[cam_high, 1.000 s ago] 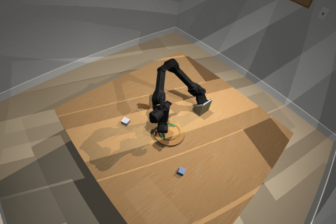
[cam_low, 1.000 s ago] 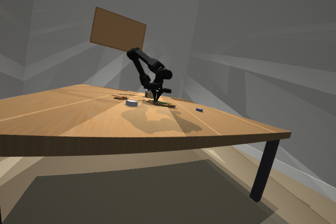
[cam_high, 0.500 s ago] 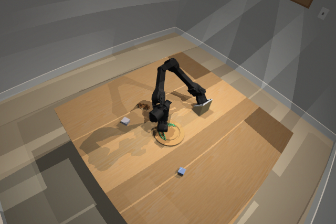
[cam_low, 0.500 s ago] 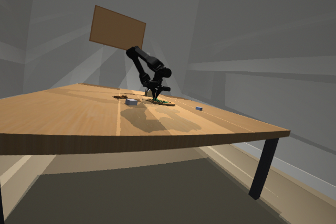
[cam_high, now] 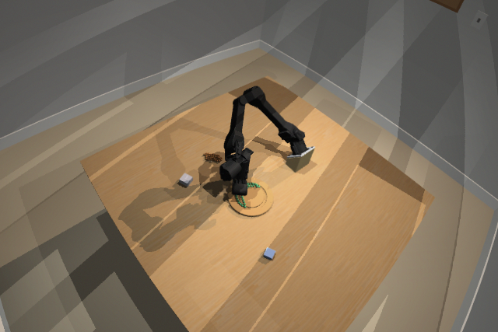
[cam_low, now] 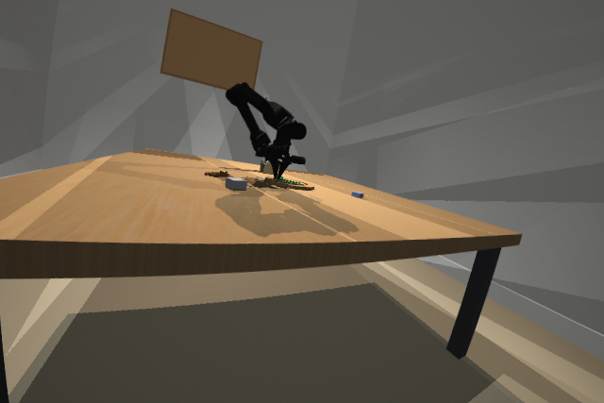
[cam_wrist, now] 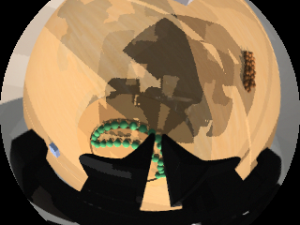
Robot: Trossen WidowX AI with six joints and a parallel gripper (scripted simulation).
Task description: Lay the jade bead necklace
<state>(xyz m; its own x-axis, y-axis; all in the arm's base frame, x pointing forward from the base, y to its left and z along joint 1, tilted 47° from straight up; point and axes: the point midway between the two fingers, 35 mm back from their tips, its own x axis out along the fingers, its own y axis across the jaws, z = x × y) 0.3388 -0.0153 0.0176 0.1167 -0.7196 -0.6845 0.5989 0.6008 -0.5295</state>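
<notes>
The jade bead necklace (cam_high: 240, 200) (cam_low: 293, 181) (cam_wrist: 115, 125) lies over the round bead board (cam_high: 268, 200) (cam_low: 306, 188) (cam_wrist: 99, 111). In the wrist view its left part makes a narrow, flattened loop of two nearly parallel strands, and another strand runs down behind the fingers. At least the inner strand of the loop lies off the groove's circle. My gripper (cam_low: 277, 177) (cam_wrist: 157, 137) points down, low over the board's edge, and is shut on the necklace where the strands meet at the fingertips. The fingers hide the exact beads held and part of the board.
A brown bead bundle (cam_high: 212, 157) (cam_low: 217, 174) (cam_wrist: 248, 71) lies on the table off the board. A pale block (cam_high: 185, 179) (cam_low: 236, 183) and a blue block (cam_high: 268, 253) (cam_low: 357, 193) (cam_wrist: 54, 150) lie on different sides. An upright angled panel (cam_high: 300, 160) stands by the arm's base.
</notes>
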